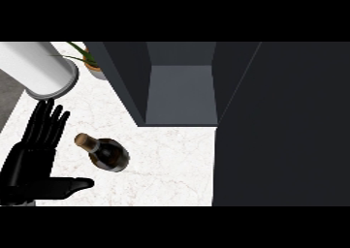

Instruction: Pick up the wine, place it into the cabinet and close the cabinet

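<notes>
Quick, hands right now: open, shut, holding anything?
Left hand: open, fingers straight, beside the wine bottle, holding nothing.
Right hand: not in view.

You have the black left hand (33, 162) open at the lower left, fingers straight and thumb out. Just beside it on the white marble table (174, 164), untouched, sits the dark glass wine bottle with a cork (108, 154). Past it, the dark grey cabinet (181, 94) is open.
</notes>
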You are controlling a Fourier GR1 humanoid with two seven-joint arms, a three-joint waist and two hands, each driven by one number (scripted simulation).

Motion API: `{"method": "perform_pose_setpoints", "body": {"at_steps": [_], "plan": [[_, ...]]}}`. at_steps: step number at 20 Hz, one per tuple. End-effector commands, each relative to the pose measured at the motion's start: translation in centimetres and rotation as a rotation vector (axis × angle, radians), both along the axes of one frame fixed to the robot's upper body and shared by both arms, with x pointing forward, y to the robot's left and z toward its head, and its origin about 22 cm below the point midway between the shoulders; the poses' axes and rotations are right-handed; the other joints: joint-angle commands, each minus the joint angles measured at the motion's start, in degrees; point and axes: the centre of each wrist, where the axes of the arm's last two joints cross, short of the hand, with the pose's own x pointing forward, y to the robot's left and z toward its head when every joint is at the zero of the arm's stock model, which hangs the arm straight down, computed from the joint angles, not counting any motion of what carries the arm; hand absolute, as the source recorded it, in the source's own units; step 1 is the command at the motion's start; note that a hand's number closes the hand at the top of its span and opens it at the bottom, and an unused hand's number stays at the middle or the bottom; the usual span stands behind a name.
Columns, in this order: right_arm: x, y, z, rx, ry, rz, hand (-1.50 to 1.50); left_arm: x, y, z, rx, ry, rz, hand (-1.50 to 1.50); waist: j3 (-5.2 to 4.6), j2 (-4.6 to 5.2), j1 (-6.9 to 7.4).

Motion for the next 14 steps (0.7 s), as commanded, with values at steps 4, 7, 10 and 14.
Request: {"method": "perform_pose_setpoints", "body": {"at_steps": [4, 7, 10, 14], "plan": [[-0.1, 1.0, -0.8, -0.016, -0.005, 0.016, -1.50, -0.8, -1.0, -4.1, 0.021, 0.039, -0.005, -1.50, 0.00, 0.01, 0.08], [-1.0, 1.4, 0.2, 0.012, -0.022, -0.002, -1.50, -2.1, 0.6, -2.9, 0.024, 0.055, 0.020, -1.50, 0.01, -0.05, 0.17], [-1.0, 0.8, 0.0, 0.010, -0.002, 0.008, -1.50, 0.0, 1.5, -5.4, 0.047, 0.062, -0.006, -1.50, 0.00, 0.00, -0.01], [-1.3, 1.2, 1.1, 0.005, -0.001, 0.007, -1.50, -0.3, 2.2, -8.4, 0.030, 0.075, 0.011, -1.50, -0.01, 0.01, -0.02]]}}
